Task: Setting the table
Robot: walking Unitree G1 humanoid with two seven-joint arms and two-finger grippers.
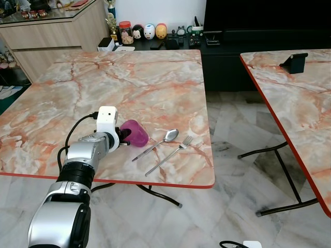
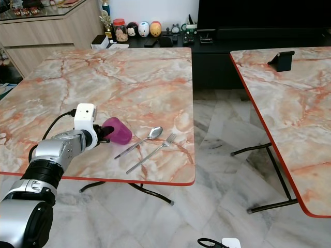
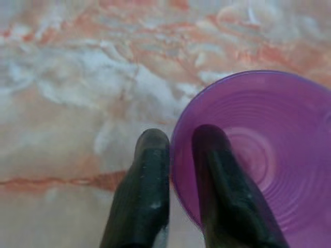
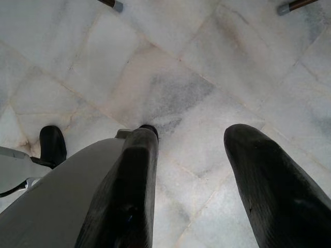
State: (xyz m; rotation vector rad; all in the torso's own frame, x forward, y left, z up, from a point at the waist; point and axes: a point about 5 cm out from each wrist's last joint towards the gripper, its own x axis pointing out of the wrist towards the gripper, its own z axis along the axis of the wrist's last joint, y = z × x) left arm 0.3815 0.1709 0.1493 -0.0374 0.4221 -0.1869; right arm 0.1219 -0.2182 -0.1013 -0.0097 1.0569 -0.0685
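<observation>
A purple plastic cup (image 1: 135, 133) lies tipped on its side on the marble table (image 1: 119, 88), near the front edge. My left gripper (image 1: 124, 137) is partly open around the cup's rim: in the left wrist view one finger (image 3: 220, 191) is inside the cup (image 3: 258, 155) and the other finger (image 3: 145, 191) outside its wall. To the right of the cup lie a spoon (image 1: 160, 142) and a fork (image 1: 173, 152), side by side and slanted. My right gripper (image 4: 189, 170) hangs open above the floor tiles.
A second marble table (image 1: 300, 98) stands to the right with a black holder (image 1: 293, 62) on it; a tiled aisle (image 1: 232, 150) runs between the tables. A dark cabinet with small figurines (image 1: 150, 32) is behind. A wooden counter (image 1: 51, 31) stands at the back left.
</observation>
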